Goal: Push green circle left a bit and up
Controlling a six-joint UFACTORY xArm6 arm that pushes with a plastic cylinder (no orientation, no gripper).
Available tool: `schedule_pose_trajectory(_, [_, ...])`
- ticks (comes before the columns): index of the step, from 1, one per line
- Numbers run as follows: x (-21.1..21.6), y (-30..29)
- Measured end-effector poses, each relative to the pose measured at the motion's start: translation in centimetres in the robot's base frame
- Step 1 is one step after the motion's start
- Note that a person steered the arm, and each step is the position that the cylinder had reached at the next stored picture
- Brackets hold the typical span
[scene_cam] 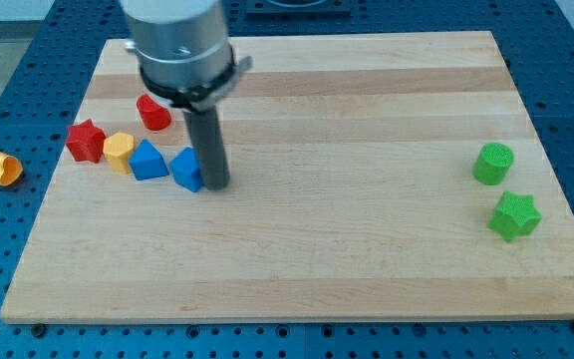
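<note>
The green circle [493,163] sits near the board's right edge, with a green star [515,216] just below it. My tip [215,185] is a little left of the view's centre, touching the right side of a blue block [187,169]. The rod rises from there to the arm's grey housing [179,45] at the view's top.
A wooden board [347,249] lies on a blue perforated table. At the left stand a blue triangle-like block [147,160], a yellow block [119,152], a red star [86,141] and a red block [153,112]. An orange-yellow piece [0,167] lies off the board at the left.
</note>
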State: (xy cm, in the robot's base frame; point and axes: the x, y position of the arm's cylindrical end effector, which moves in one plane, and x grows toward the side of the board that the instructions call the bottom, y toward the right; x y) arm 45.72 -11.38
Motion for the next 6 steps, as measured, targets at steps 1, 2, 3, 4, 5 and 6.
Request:
schedule_pose_trajectory(1, [-2.2, -2.0])
schedule_pose_trajectory(2, [-4.1, 8.3])
schedule_pose_trajectory(3, [-7.5, 22.2])
schedule_pose_trajectory(4, [-7.1, 35.4])
schedule_pose_trajectory(5, [-5.7, 45.6])
schedule_pose_trajectory(6, [-0.6, 43.1])
